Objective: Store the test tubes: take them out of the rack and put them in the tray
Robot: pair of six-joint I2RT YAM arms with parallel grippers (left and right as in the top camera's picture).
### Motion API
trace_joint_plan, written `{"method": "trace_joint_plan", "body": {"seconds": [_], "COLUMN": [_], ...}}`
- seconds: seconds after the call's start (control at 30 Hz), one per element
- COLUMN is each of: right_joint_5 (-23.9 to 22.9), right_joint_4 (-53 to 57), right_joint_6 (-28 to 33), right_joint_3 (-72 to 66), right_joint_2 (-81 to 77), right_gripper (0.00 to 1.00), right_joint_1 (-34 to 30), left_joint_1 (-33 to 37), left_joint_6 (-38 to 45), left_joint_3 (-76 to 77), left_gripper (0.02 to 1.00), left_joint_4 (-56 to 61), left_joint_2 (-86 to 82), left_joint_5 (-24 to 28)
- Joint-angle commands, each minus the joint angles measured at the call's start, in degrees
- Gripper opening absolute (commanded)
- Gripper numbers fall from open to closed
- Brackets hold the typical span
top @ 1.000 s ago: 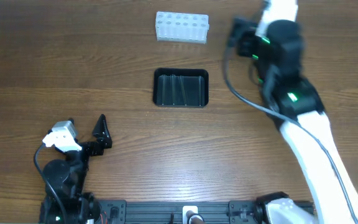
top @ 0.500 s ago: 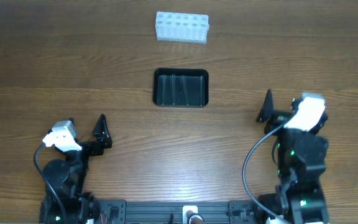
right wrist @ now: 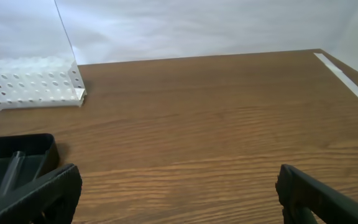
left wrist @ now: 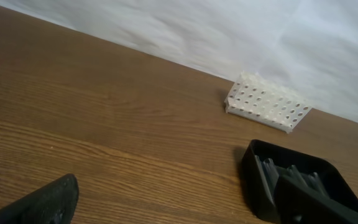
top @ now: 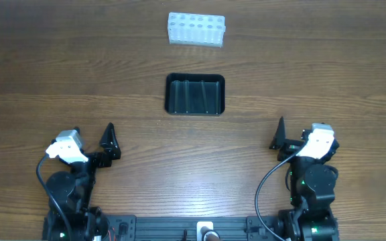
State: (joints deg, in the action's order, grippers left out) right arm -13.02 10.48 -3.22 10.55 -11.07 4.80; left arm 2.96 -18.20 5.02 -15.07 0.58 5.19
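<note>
Wood table [top: 79, 67] seen from above. At far edge near the middle: white rack [top: 196, 29], standing flat. Just in front of it, apart and not touching: black tray [top: 169, 94]. Inside tray: clear test tubes [top: 194, 97], lying side by side, lengthwise toward rack; count hard to tell. Parked low near own base, left of tray and well apart from it: left claw [top: 109, 137], spread wide with fingers [left wrist: 42, 202] far apart, pinching nothing. Same on the other side: right claw [top: 278, 136], well apart from tray, spread wide with fingers [right wrist: 39, 193] far apart, pinching nothing. From left wrist: tray wall nearer, rack beyond it toward the white backdrop. From right wrist: tray corner with tubes just past one finger, rack farther off.
</note>
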Motion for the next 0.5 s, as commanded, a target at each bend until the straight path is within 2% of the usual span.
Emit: {"method": "trace_joint_plan", "body": {"seconds": [0.03, 0.27, 0.33, 0.5], "right_joint_5": [1.38, 2.27, 4.04, 4.31], "right_joint_4": [-2.01, -2.89, -3.48, -8.11], "right_joint_6": [0.22, 0.33, 0.72, 2.05], "right_joint_3": [-3.61, -8.41, -8.48, -10.23], "right_joint_2": [2.64, 9.11, 10.58, 10.80], "right_gripper": [0.993, 0.991, 0.991, 0.993], "right_joint_1": [-0.22, -0.22, -0.22, -0.26], "left_joint_1": [-0.26, -0.26, -0.26, -0.26], "left_joint_6": [-0.07, -0.07, -0.07, -0.07], "left_joint_3": [-0.31, -0.31, -0.31, -0.31], "left_gripper": [0.998, 1.000, 1.000, 1.000], "left_joint_4": [-0.13, -0.13, -0.13, -0.13], "left_joint_2": [-0.35, -0.35, -0.35, -0.35], "left_joint_5": [0.55, 0.57, 0.57, 0.57]}}
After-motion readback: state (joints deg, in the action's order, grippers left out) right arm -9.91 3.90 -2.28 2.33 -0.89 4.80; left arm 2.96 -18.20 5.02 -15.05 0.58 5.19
